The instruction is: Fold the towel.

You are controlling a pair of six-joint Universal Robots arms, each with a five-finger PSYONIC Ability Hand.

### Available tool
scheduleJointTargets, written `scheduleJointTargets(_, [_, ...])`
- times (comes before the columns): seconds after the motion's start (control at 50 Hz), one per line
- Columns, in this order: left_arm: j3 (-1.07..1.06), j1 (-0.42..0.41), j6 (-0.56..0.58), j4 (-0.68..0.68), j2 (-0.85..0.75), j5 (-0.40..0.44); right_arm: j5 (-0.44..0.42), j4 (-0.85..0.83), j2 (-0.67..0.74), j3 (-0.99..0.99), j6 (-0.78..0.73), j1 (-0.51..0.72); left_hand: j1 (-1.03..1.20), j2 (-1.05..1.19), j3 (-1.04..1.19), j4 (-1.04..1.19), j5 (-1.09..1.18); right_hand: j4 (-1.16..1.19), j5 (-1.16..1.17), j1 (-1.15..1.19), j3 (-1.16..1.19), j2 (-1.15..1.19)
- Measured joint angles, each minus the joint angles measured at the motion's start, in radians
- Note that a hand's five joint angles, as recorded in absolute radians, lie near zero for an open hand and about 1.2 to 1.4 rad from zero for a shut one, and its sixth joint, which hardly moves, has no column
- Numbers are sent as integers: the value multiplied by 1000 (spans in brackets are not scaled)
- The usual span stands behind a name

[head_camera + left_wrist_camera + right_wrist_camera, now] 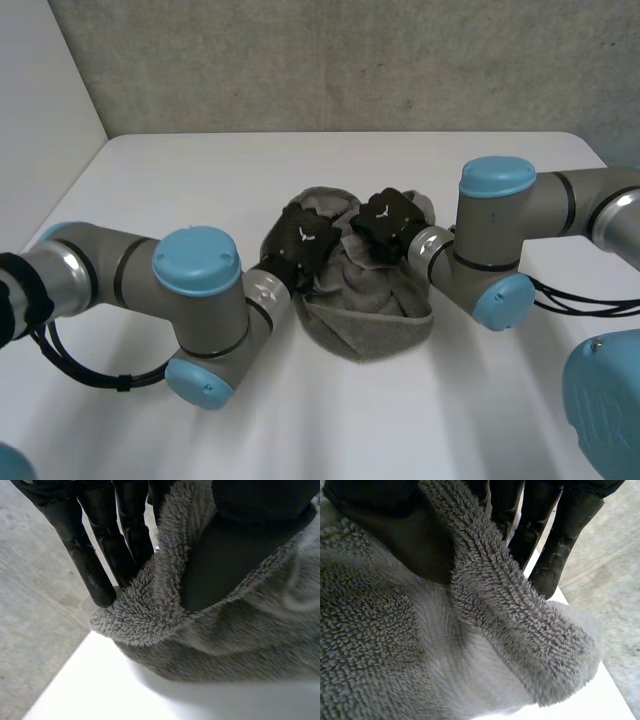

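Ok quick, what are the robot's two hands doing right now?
Left hand: shut, pinching a fold of the towel against its thumb.
Right hand: shut, pinching another fold of the towel the same way.

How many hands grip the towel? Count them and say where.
2. The left hand pinches the towel at its left side; the right hand pinches a fold at its right side.

A white table (200,180) with rounded far corners stands against a rough grey concrete wall (330,60). A plain white wall (40,90) meets it at 1 corner. Light is soft, even.
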Motion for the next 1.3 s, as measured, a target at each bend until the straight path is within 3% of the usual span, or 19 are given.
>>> scheduleJointTargets(0.18, [-12, 25, -8, 1, 149, -12, 82, 3, -201, 50, 148, -54, 13, 38, 39, 39, 18, 1, 13, 27, 0, 0])
scheduleJointTargets(0.3, [-111, 102, -16, -4, 333, -32, 96, 2, -421, 200, 313, -159, 13, 39, 40, 41, 18, 1, 13, 28, 0, 0])
scheduleJointTargets(0.44, [-289, 209, -69, -7, 520, -38, 79, 2, -609, 462, 351, -271, 13, 41, 43, 42, 18, 1, 13, 28, 0, 0])
scheduleJointTargets(0.56, [-476, 294, -158, -12, 623, -19, 29, 2, -697, 726, 254, -344, 13, 41, 44, 42, 18, 1, 13, 28, 0, 0])
scheduleJointTargets(0.66, [-639, 347, -206, -33, 672, 39, -15, 11, -734, 909, 75, -390, 13, 41, 44, 42, 18, 1, 13, 28, 0, 0])
scheduleJointTargets(0.76, [-724, 387, -214, -55, 682, 128, -29, 49, -744, 978, -98, -401, 13, 41, 45, 42, 18, 1, 13, 28, 0, 0])
scheduleJointTargets(0.84, [-699, 404, -215, -58, 668, 181, -29, 64, -738, 920, -136, -390, 13, 42, 46, 42, 18, 1, 13, 28, 0, 0])
scheduleJointTargets(0.96, [-453, 391, -237, -51, 620, 194, -31, -3, -726, 652, 32, -329, 13, 42, 46, 42, 18, 1, 13, 29, 0, 0])
scheduleJointTargets(1.08, [-85, 377, -372, 18, 583, 118, -21, -332, -743, 414, 417, -286, 13, 42, 46, 42, 18, 1, 13, 29, 0, 0])
scheduleJointTargets(1.18, [58, 396, -560, 118, 572, 20, -18, -569, -789, 419, 679, -296, 13, 43, 48, 42, 18, 1, 19, 29, 0, 0])
scheduleJointTargets(1.3, [-54, 440, -705, 169, 578, -11, -55, -497, -823, 558, 732, -340, 13, 43, 48, 42, 18, 1, 19, 29, 0, 0])
